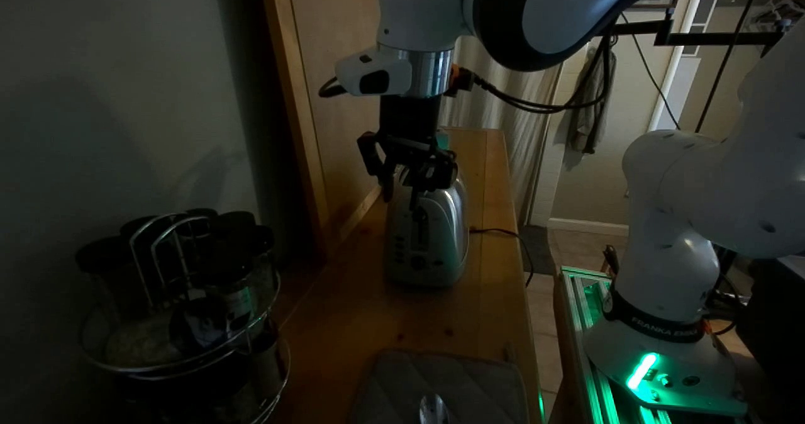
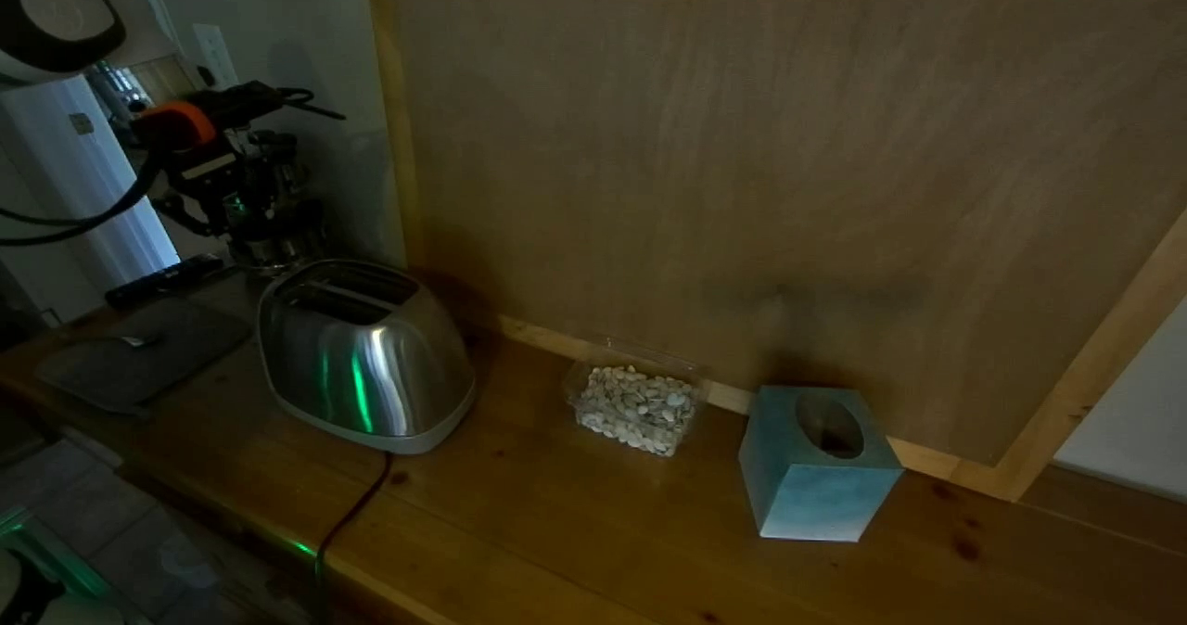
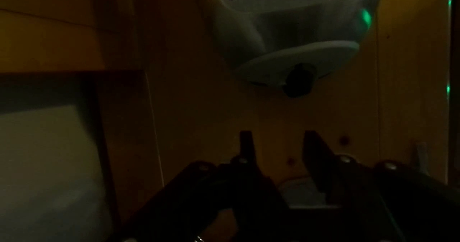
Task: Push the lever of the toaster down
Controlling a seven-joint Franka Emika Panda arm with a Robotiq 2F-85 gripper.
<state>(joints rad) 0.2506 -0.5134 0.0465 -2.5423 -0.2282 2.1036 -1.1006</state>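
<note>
The shiny silver toaster (image 1: 434,248) stands on the wooden counter; it also shows in an exterior view (image 2: 371,365) and at the top of the wrist view (image 3: 287,30). Its lever (image 3: 300,80) is a dark knob sticking out of the narrow end face. The lever (image 1: 420,217) shows high on that face, close to a finger in the picture. My gripper (image 3: 278,132) is open and empty, pointing down, with its two fingers apart. In the wrist view the fingertips lie below the lever, not touching it in the picture. In an exterior view my gripper (image 1: 400,197) hangs in front of the toaster's upper part.
A wire rack with dark-lidded jars (image 1: 182,298) stands near the wall. A grey mat (image 1: 465,380) bears a spoon (image 1: 434,409). A clear box of pale pebbles (image 2: 640,409) and a blue tissue box (image 2: 816,495) stand beyond the toaster. A cord (image 2: 357,514) crosses the counter edge.
</note>
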